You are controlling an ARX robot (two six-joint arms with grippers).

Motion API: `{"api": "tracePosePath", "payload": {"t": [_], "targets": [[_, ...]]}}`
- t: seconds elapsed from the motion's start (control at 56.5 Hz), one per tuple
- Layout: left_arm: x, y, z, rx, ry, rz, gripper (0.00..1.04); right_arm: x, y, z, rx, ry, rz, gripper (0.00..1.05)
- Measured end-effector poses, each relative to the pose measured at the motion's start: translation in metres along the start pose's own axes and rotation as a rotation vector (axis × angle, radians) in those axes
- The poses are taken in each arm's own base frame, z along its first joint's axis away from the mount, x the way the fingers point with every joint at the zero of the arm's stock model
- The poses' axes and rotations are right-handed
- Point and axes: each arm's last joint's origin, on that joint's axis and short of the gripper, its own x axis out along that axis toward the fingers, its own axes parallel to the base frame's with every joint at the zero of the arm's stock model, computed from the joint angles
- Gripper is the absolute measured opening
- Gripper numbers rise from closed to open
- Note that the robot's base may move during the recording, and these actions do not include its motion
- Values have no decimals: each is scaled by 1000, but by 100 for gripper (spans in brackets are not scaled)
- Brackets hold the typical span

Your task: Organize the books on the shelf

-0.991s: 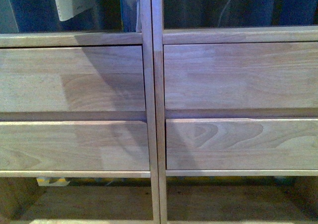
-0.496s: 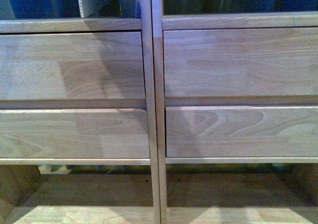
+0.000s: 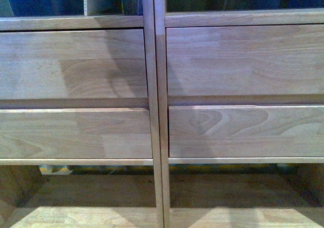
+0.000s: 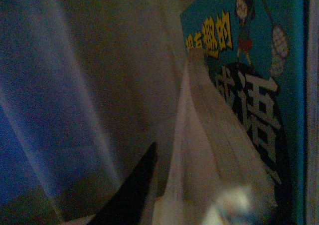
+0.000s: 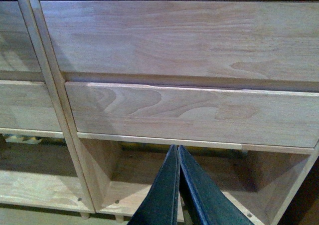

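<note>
Currently: left gripper (image 4: 184, 195) state unclear, dim. Floppy book (image 4: 199, 150) at shelf (image 3: 157, 86) 11 o'clock may buckle against teal book (image 4: 259, 85); right gripper (image 5: 178, 185) closed, empty.

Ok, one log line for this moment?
left claw: at pale book beside teal book, grip unclear, view dim | right claw: shut, empty, facing shelf drawers

Pale grained-wood shelf (image 3: 243, 61), teal book (image 4: 293, 35)
</note>
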Motion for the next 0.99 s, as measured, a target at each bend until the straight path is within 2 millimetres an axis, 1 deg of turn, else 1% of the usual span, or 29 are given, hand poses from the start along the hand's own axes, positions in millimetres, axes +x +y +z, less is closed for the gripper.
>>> {"api": "tracePosePath", "payload": {"t": [0.106, 0.195, 0.212, 0.23, 0.248, 0.301, 0.389, 0.407, 0.425, 0.46, 0.513, 0.584, 0.743, 0.814, 0.832, 0.92, 0.938, 0.973, 0.991], "targets": [[1, -1, -6, -8, 18, -2, 48, 0, 0, -8, -1, -6, 0, 3], [1, -1, -11, -12, 31, 9, 59, -1, 0, -7, -1, -9, -1, 3], [1, -2, -13, -15, 31, 9, 64, -1, 0, -7, -1, -10, -1, 3], [1, -2, -13, -15, 31, 9, 65, -1, 0, -7, -1, -10, -1, 3], [1, -2, -15, -16, 30, 12, 69, -1, 0, -7, -1, -10, -1, 3], [0, -2, -18, -23, 34, 15, 77, -1, 0, -7, -1, -12, 0, 3], [-5, -2, -24, -57, 50, 13, 89, -1, 0, -7, -1, -13, 0, 3], [-7, -2, -26, -67, 54, 12, 94, -1, 0, -7, -2, -13, 0, 3], [-8, -2, -26, -68, 53, 12, 94, -1, 0, -7, -2, -13, 0, 3], [-14, -3, -27, -83, 48, 7, 99, -1, 0, -7, -1, -13, 0, 3], [-21, -3, -26, -95, 38, 1, 97, -1, 0, -7, -1, -13, 0, 3], [-35, -3, -21, -107, 21, 0, 97, -1, 0, -7, -1, -13, 0, 3], [-77, -3, 2, -115, -34, -28, 97, -1, 0, -7, -1, -13, 0, 3], [-103, -5, 10, -115, -51, -36, 97, -1, 0, -7, -1, -13, 0, 3], [-107, -5, 11, -115, -54, -37, 97, -1, 0, -7, -1, -13, 0, 3], [-143, -6, 14, -117, -70, -37, 97, -1, 0, -7, -1, -13, 0, 3], [-147, -6, 14, -116, -70, -34, 97, -1, 0, -7, -1, -13, 0, 3], [-165, -5, 14, -116, -66, -19, 97, -1, 0, -7, -1, -13, 0, 3], [-178, -3, 14, -116, -63, -3, 97, -1, 0, -7, -1, -13, 0, 3]]}}
